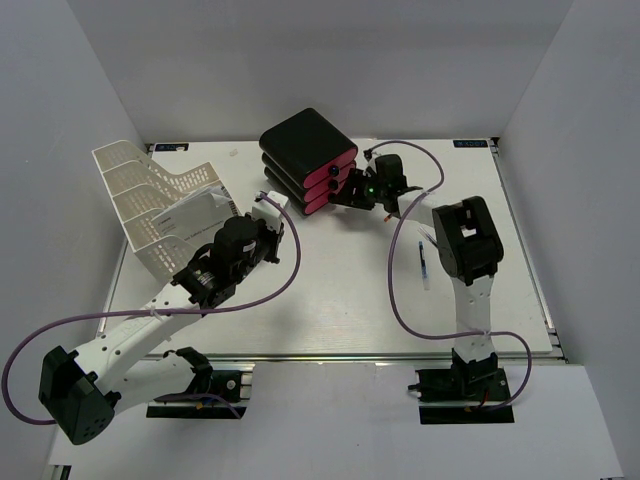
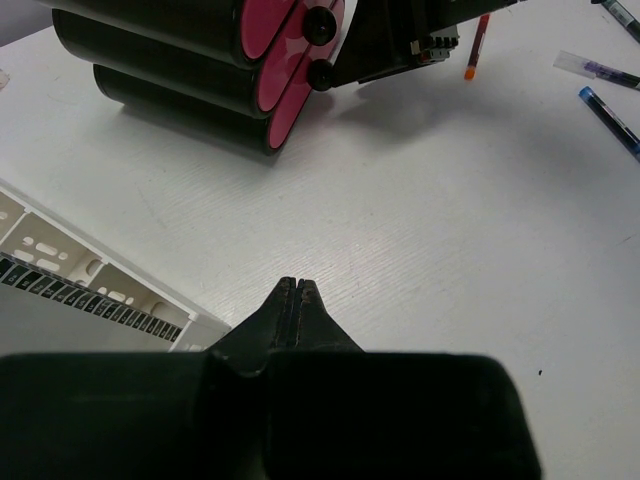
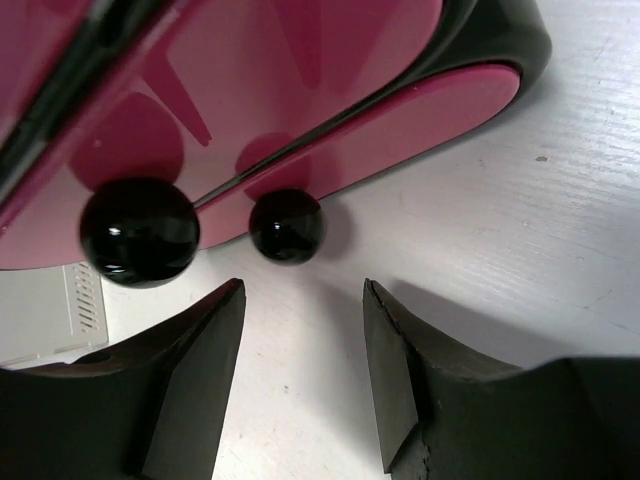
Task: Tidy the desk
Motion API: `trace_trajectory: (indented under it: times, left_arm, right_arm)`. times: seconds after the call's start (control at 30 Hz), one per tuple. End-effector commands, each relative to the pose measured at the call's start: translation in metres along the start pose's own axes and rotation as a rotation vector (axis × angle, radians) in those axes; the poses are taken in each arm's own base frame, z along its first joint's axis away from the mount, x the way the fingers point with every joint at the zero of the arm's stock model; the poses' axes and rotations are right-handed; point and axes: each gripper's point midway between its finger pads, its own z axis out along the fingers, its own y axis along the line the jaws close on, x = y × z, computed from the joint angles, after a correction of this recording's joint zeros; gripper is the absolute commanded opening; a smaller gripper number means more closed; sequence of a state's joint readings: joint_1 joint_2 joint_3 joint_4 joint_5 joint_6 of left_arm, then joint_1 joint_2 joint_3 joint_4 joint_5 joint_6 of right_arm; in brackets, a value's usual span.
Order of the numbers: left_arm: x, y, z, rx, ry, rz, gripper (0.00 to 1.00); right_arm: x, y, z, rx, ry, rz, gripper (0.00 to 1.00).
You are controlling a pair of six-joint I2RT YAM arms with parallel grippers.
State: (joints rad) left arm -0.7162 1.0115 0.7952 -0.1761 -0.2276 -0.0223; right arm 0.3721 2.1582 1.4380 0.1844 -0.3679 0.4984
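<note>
The desk (image 1: pixel 340 300) is a white tabletop inside grey walls. A black-and-pink drawer unit (image 1: pixel 308 158) stands at the back centre, three drawers high. My right gripper (image 1: pixel 347 194) is open and empty, its jaws just short of the drawer fronts. In the right wrist view it (image 3: pixel 303 290) faces the bottom drawer's black knob (image 3: pixel 286 226), with a second, larger-looking knob (image 3: pixel 139 230) to the left. My left gripper (image 1: pixel 270 205) is shut and empty beside the white mesh paper tray (image 1: pixel 150 205). In its own view its tips (image 2: pixel 297 285) hover over bare desk (image 2: pixel 420 230).
The tray holds a white sheet (image 1: pixel 190 215). A blue pen (image 1: pixel 423 262) lies right of centre. The left wrist view shows an orange-tipped pen (image 2: pixel 478 40) and two blue pens (image 2: pixel 610 115) (image 2: pixel 595 68) near the drawer unit (image 2: pixel 200 60). A metal rail runs along the front edge (image 1: pixel 330 358).
</note>
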Motion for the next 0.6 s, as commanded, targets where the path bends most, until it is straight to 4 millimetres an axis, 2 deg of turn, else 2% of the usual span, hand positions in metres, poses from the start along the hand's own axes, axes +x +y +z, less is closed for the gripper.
trace_trajectory:
  times: [0.0, 0.3, 0.43, 0.57]
  left_arm:
    - [-0.007, 0.003, -0.003, -0.006, -0.023, 0.001, 0.0]
    - [-0.007, 0.002, -0.003, -0.005, -0.023, 0.001, 0.0]
    - [-0.006, 0.003, -0.003, -0.01, -0.021, 0.001, 0.0]
    - [-0.006, 0.003, -0.003, -0.01, -0.021, 0.001, 0.0]
  right_arm:
    - [-0.026, 0.013, 0.002, -0.059, -0.058, -0.024, 0.56]
    - [-0.027, 0.021, 0.015, -0.144, -0.062, -0.034, 0.57]
    - [-0.019, 0.017, 0.024, -0.149, -0.049, -0.022, 0.57]
    - [-0.021, 0.014, 0.025, -0.155, -0.061, -0.024, 0.57]
